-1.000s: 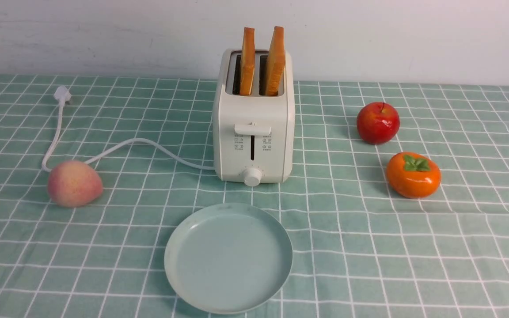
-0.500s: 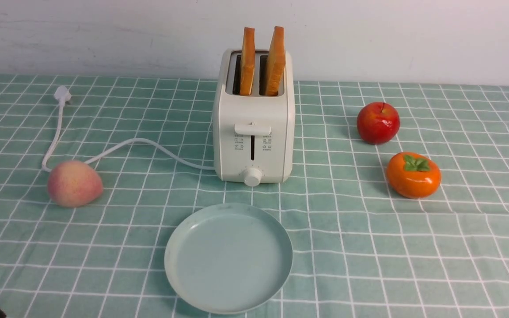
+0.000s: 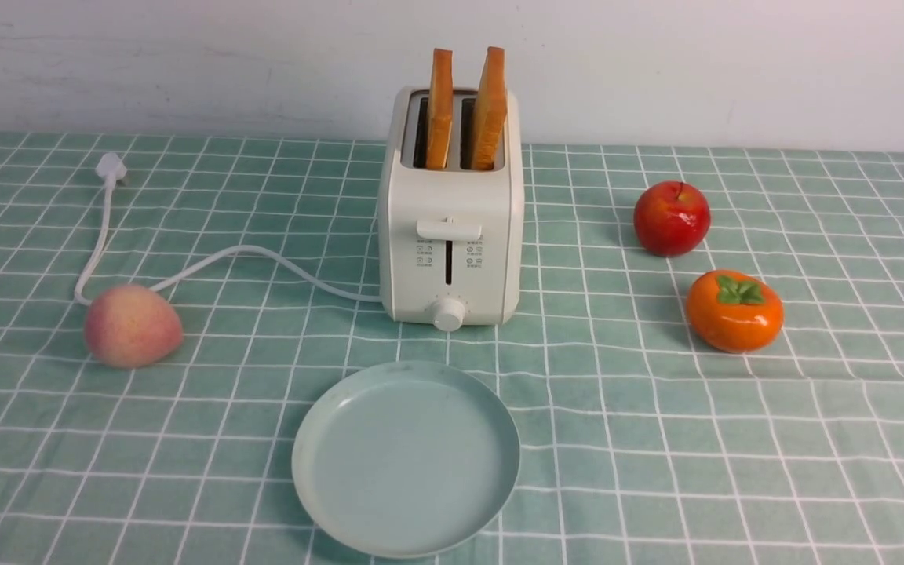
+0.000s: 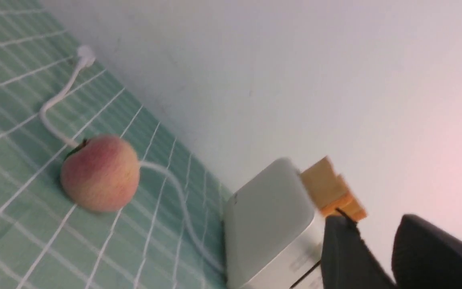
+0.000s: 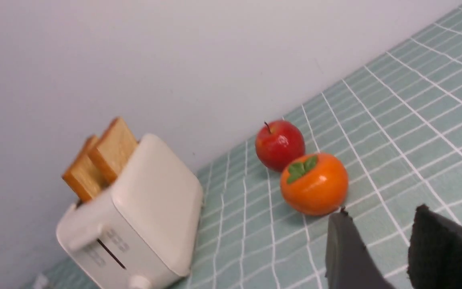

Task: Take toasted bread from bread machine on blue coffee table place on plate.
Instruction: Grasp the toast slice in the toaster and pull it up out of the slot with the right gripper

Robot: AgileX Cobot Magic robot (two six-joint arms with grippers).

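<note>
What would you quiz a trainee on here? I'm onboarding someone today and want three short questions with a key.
1. True or false: both slices of toasted bread stand in the slots of the bread machine.
2. Pick one: relative to the bread machine, the plate lies A) in front, nearer the robot; B) behind it, by the wall; C) on top of it.
3. Fill in: the fruit on the robot's left of the bread machine, beside its cord, is a ____.

Key: 1 true; 2 A; 3 peach.
</note>
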